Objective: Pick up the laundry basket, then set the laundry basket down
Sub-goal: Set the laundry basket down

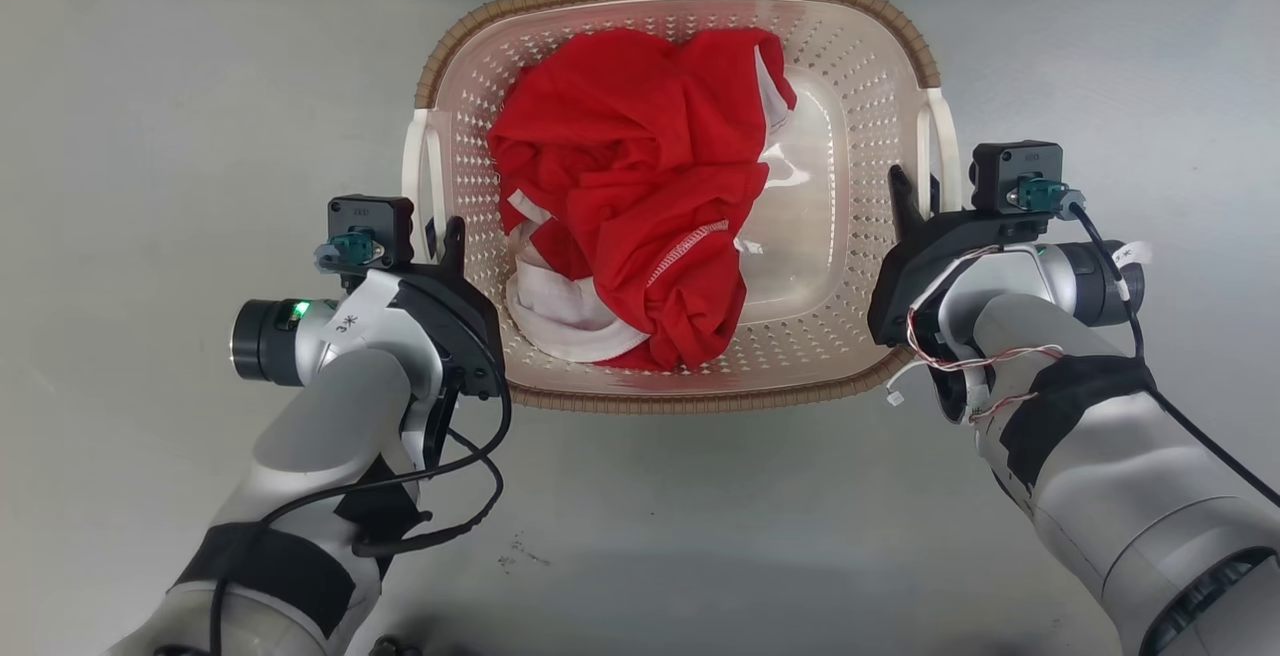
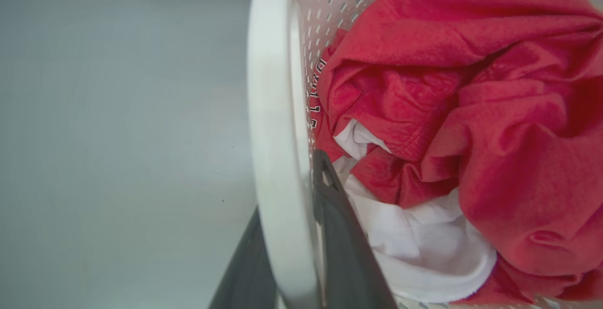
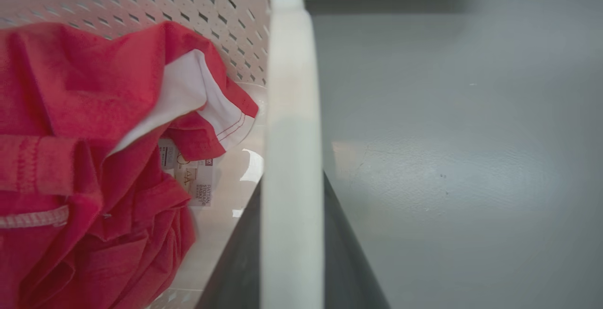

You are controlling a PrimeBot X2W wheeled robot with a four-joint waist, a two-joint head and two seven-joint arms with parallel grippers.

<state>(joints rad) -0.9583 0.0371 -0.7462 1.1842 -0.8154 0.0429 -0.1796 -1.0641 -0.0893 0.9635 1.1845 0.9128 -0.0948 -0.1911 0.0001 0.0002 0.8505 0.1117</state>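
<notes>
Two pincers are engaging one rounded-rectangular cream plastic laundry basket (image 1: 870,106) with perforated walls and a brown woven-look rim. It is lying centred before the robot, over the plain grey floor (image 1: 200,86). Whether its base is bearing on that floor or riding just above it cannot be told.

The left pincer (image 1: 445,231) is straddling the white left side handle (image 2: 273,134). Its dark fingers (image 2: 339,233) are closing in on either side of the bar, one inside the basket wall and one outside, with no gap showing. The right pincer (image 1: 915,186) is doing the same at the white right side handle (image 3: 292,134), its fingers (image 3: 240,262) pressing against both flanks of the bar. Both are judged to be clamping the handles and holding nothing else.

A crumpled red cloth garment (image 1: 640,186) and a white cloth piece (image 1: 565,311) are lying loose inside, heaped toward the left.

The step in hand is judged to be carrying the basket by both handles. Doing it well is calling for both arms moving at one rate, so that the rim is staying level and the load is not sliding further left. Grip should be holding firm without twisting the thin bars. Spacing between the wrists should be matching the basket's width, neither squeezing nor spreading the walls. Lowering should be finishing flat, base first.
</notes>
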